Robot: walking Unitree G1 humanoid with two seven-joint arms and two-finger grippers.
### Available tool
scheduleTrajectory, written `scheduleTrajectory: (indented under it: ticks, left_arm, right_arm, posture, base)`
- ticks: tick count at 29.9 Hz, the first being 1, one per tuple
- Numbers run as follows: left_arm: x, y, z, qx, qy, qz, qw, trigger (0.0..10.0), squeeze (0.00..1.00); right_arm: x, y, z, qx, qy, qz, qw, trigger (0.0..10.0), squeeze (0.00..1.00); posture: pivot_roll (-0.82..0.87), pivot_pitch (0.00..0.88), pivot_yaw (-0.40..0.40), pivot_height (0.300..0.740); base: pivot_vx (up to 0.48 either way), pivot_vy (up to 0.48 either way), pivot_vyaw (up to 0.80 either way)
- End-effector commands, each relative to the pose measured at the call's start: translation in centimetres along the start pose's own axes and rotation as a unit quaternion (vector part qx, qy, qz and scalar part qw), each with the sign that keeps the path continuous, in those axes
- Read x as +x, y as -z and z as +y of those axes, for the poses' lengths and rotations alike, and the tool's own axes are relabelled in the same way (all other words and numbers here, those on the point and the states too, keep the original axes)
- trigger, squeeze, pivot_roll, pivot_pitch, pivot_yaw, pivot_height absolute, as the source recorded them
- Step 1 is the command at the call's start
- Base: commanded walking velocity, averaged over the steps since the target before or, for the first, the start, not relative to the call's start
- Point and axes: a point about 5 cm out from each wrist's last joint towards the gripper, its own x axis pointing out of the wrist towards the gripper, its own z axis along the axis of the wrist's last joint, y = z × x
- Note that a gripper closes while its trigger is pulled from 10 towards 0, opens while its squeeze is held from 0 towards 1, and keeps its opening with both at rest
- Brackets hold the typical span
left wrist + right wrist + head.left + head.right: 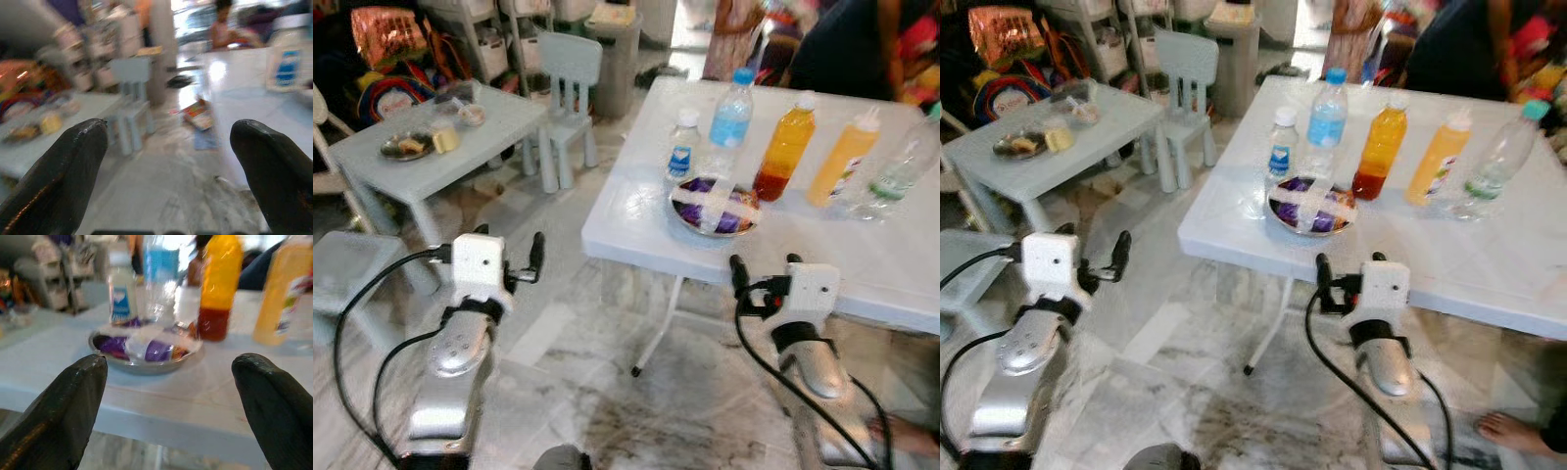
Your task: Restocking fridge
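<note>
Both grippers, left [168, 171] and right [168, 406], are spread apart; the bowl [142, 350] and bottles [217, 289] are blurred, tops cropped.

A lived-in home room, cluttered. Marble-patterned floor [607, 392] underfoot, a white folding table [636, 225] just ahead of the right jaws, a child's low table [421, 162] and small chair [570, 73] beyond the left jaws. Shelves [484, 39] crammed with household stuff along the back, and a person's bare foot [1513, 431] on the tiles.
</note>
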Motion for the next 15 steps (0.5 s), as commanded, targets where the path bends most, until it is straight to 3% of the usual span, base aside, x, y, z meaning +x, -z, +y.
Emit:
scheduleTrajectory:
  ticks: [1, 4, 15]
  left_arm:
    - [0.15, -0.24, -0.95, 0.001, 0.020, -0.010, 1.000, 10.0, 0.00]
    - [-0.01, -0.18, -1.25, 0.001, 0.025, -0.010, 1.000, 10.0, 0.00]
    - [-0.15, -0.09, -1.70, -0.008, 0.035, -0.011, 0.999, 10.0, 0.00]
  right_arm:
    - [0.16, -0.22, -0.44, -0.009, 0.003, -0.003, 1.000, 10.0, 0.00]
    - [0.28, -0.23, -0.57, -0.009, 0.001, -0.002, 1.000, 10.0, 0.00]
    - [0.37, -0.11, -0.51, -0.007, 0.003, -0.002, 1.000, 10.0, 0.00]
  posture:
    - [0.04, 0.000, -0.001, 0.740]
    - [0.04, 0.007, -0.007, 0.740]
    - [0.05, 0.003, -0.006, 0.740]
  base:
    - [0.000, 0.270, -0.80]
    - [0.197, 0.000, -0.60]
    - [0.297, 0.000, 0.00]
